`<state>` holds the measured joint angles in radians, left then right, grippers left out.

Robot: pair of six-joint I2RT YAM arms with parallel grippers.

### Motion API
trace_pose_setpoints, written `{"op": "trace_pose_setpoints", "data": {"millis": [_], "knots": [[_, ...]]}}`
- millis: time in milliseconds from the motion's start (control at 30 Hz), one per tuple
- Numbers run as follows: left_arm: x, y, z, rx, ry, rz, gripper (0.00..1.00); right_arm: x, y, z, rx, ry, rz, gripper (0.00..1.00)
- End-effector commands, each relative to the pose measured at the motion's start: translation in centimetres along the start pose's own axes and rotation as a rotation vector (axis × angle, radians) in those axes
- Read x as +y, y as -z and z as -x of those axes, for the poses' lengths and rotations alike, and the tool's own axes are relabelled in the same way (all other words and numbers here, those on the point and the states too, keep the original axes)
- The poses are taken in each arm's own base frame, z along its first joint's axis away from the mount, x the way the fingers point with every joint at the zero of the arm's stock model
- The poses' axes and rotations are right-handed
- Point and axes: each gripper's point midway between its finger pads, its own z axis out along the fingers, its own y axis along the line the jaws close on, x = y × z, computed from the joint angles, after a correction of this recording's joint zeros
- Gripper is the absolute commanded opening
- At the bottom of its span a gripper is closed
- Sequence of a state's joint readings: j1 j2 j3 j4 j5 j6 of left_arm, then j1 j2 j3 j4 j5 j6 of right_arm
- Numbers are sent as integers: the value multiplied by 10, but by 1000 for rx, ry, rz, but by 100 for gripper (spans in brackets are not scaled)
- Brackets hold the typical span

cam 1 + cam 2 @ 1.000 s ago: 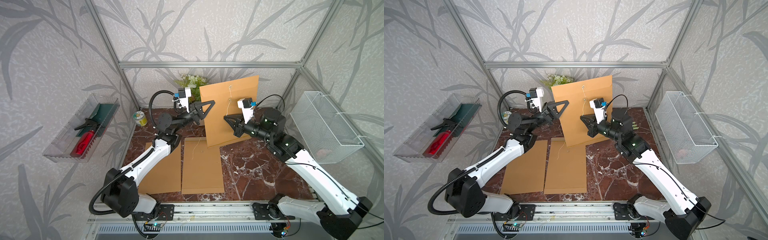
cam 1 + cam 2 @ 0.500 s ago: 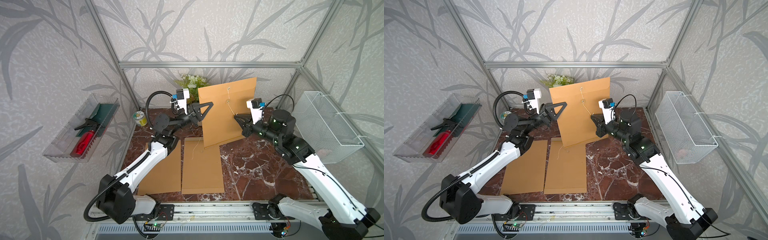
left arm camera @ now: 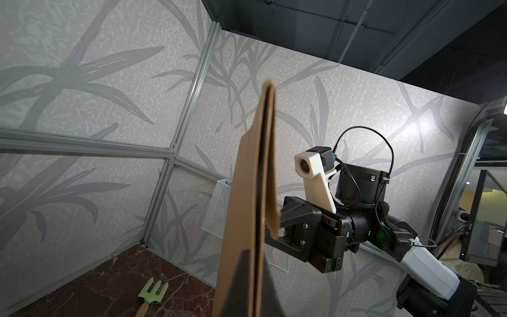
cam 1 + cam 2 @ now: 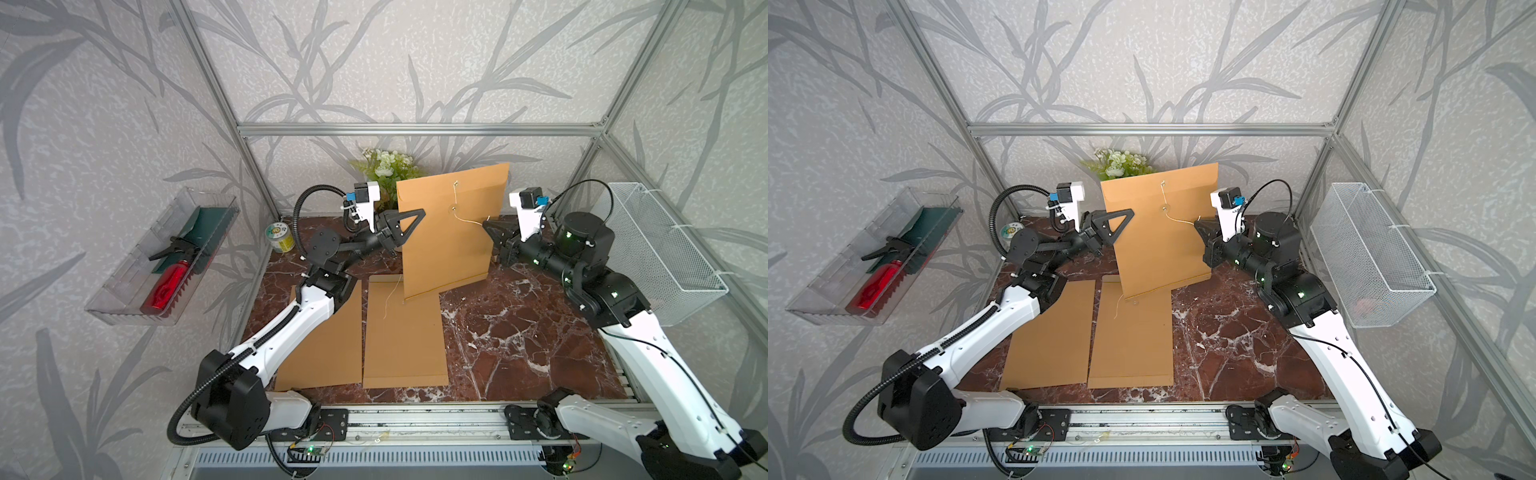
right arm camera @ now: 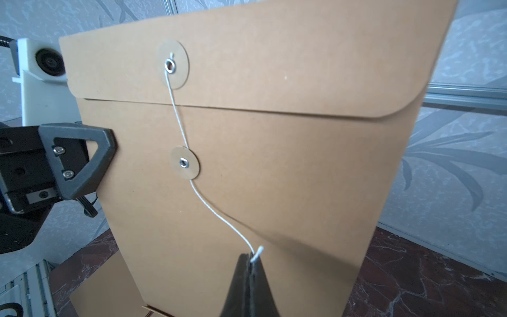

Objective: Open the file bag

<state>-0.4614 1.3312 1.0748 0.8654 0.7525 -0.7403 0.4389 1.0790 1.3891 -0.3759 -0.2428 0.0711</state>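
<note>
The file bag (image 4: 449, 237) is a brown kraft envelope that stands upright above the table at the back, in both top views (image 4: 1163, 245). My left gripper (image 4: 419, 214) is shut on its left edge, one black finger on each face (image 3: 253, 288). The flap (image 5: 274, 68) lies closed. A white string (image 5: 208, 208) runs from the flap's disc (image 5: 172, 64) past the lower disc (image 5: 184, 162) to my right gripper (image 5: 251, 259). That gripper is shut on the string's end, just off the bag's right side (image 4: 486, 226).
Two more brown envelopes (image 4: 405, 332) (image 4: 328, 340) lie flat on the marble table under the left arm. A flower plant (image 4: 384, 162) stands behind the bag, a wire basket (image 4: 656, 249) hangs at the right, a clear tray (image 4: 166, 253) at the left. A green fork (image 3: 152, 291) lies behind.
My right gripper has drawn back to the right with the string's end, so the string now runs from the lower disc out to the right. The bag stays in the left gripper.
</note>
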Motion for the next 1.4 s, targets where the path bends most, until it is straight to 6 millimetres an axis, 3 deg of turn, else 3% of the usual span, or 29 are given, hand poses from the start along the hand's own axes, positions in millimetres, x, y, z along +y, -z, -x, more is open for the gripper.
{"op": "trace_pose_setpoints", "data": {"millis": [0,633,1133,1367], "knots": [[-17,6,9,-8,-50,-37,0,-3,7,14,-19,38,-26,0],[-26,10,-1,40,-47,-87,0,-24,19,39,-44,72,-105,0],[-17,14,-21,93,-42,-73,0,-13,21,68,-82,85,-46,0],[-11,15,-27,101,-34,-65,0,4,9,77,-88,50,67,0]]}}
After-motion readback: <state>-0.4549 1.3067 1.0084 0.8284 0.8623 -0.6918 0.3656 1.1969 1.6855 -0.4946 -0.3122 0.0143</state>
